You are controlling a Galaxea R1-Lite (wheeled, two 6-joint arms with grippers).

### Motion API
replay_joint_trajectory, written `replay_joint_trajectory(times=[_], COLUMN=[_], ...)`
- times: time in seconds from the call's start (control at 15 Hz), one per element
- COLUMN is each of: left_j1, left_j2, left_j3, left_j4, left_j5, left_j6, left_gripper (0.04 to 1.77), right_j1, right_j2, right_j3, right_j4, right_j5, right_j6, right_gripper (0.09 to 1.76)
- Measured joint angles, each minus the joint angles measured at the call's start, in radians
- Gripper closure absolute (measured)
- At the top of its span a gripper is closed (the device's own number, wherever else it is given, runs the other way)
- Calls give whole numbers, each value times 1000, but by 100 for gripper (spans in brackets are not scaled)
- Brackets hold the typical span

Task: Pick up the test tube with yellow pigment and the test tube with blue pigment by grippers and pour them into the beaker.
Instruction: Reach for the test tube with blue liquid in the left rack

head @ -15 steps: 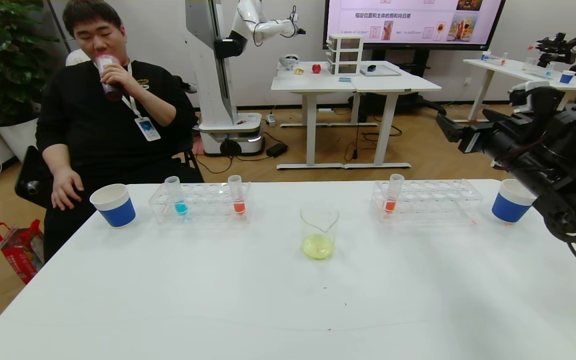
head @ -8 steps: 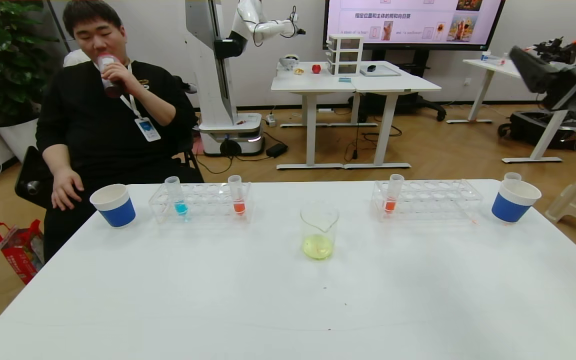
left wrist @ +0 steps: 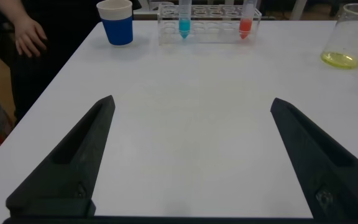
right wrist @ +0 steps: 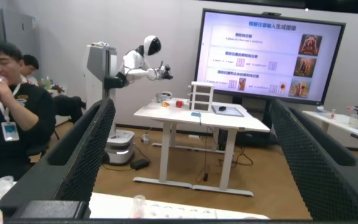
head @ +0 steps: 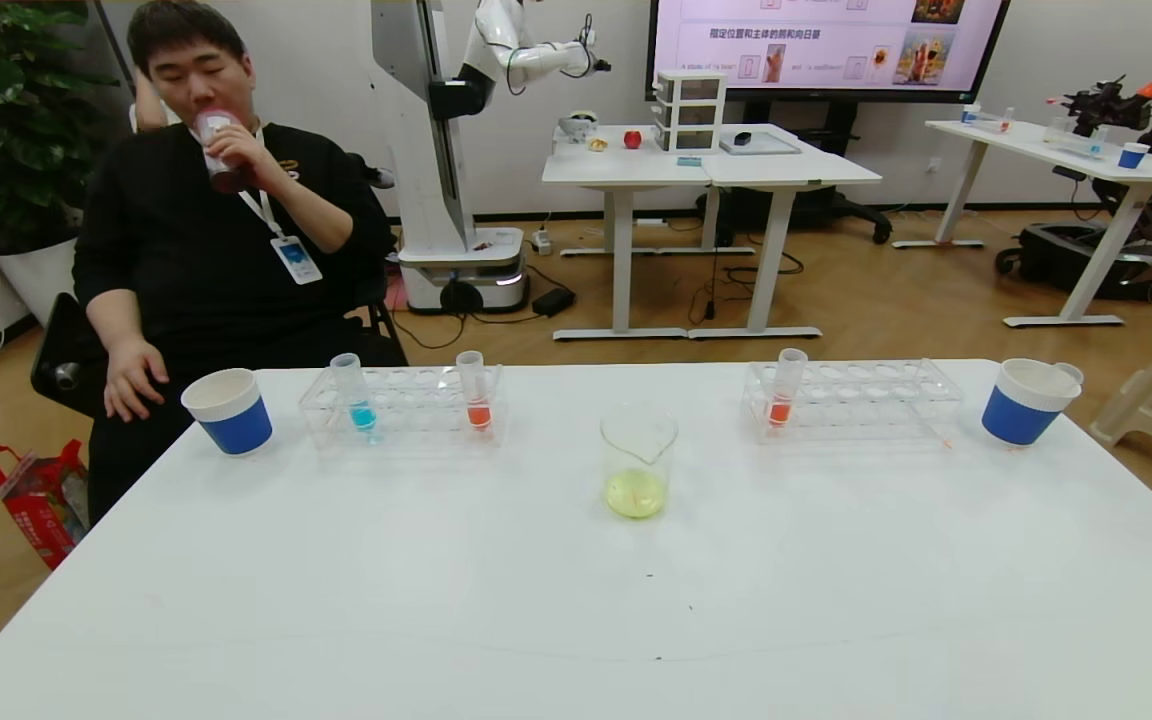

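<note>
Left end effector (left wrist: 191, 155) gapes wide above the table (left wrist: 185, 93).

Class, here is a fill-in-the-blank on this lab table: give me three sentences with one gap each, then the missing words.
1. The liquid in the beaker is ____.
2. The blue tube shares its rack with an ____ tube.
3. The left gripper hangs over the table with its fingers ____.

Missing words: yellow; orange; open
</note>
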Motion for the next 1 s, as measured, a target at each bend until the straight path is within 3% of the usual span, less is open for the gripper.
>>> replay_joint_trajectory(times=[0.27,0.53,1.0], left_j1=[0,0,0], left_j2=[0,0,0], left_j3=[0,0,0], left_j4=[0,0,0], left_j5=[0,0,0], left_j6=[0,0,0], left_gripper=[6,6,6], right_j1=[4,38,46], right_j2=[-370,-635,-767], right_j3=[85,239,533], right_j4=[288,446,509], right_j5=[29,37,9], right_j6=[-9,-81,-122], right_gripper=[11,11,11])
